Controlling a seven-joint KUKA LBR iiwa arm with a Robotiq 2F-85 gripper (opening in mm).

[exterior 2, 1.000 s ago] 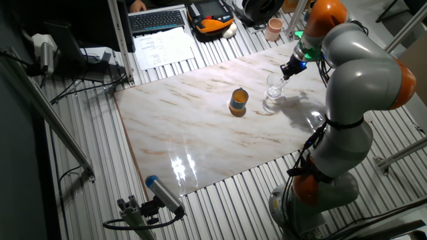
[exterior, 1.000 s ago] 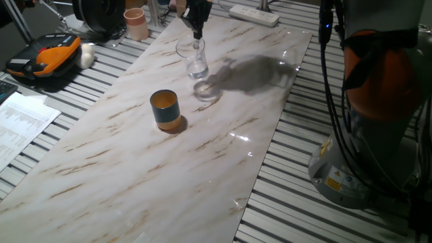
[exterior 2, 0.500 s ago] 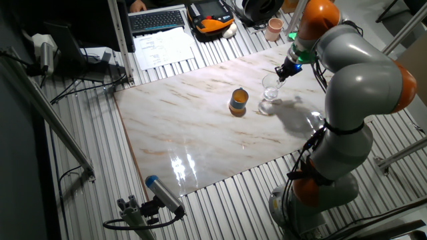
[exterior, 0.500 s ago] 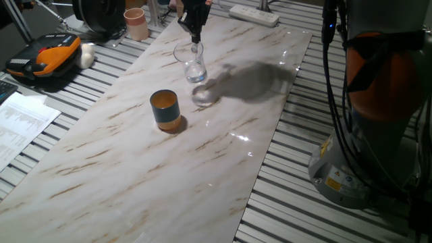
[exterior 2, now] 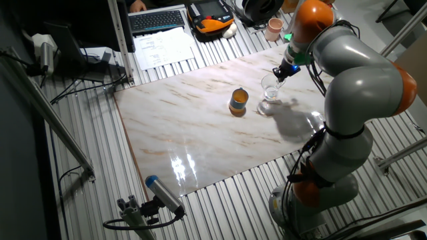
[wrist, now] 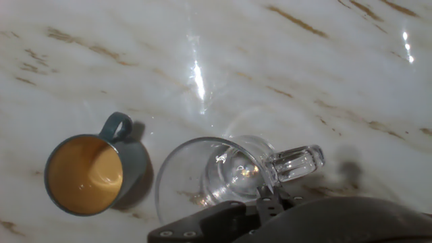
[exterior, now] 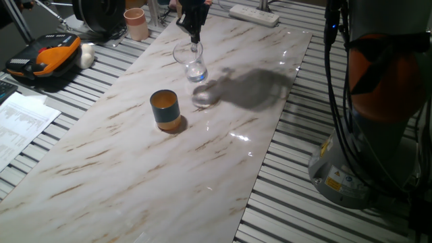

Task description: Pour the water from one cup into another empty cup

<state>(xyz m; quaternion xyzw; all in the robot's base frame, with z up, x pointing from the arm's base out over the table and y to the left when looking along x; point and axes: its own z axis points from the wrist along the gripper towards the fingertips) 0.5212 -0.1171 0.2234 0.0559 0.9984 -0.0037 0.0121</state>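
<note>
The clear glass cup (exterior: 192, 63) hangs above the marble tabletop, slightly tilted, held at its rim by my shut gripper (exterior: 195, 42). A little clear water shows faintly near its base. The teal cup (exterior: 164, 108), orange inside and empty, stands upright on the marble to the glass's front left, apart from it. The other fixed view shows the gripper (exterior 2: 281, 71), the glass (exterior 2: 270, 86) and the teal cup (exterior 2: 238, 101). In the hand view the glass (wrist: 212, 177) with its handle is right of the teal cup (wrist: 86, 173); my gripper (wrist: 264, 202) clamps the rim.
A pinkish-beige cup (exterior: 136, 23) stands on the slatted table at the back left. A power strip (exterior: 254, 14) lies at the marble's far end. An orange-black device (exterior: 46, 57) and papers (exterior: 20, 121) lie left. The robot base (exterior: 374, 121) is at the right.
My gripper has carried the glass a little to the left, toward the teal cup. The teal cup has not moved.
</note>
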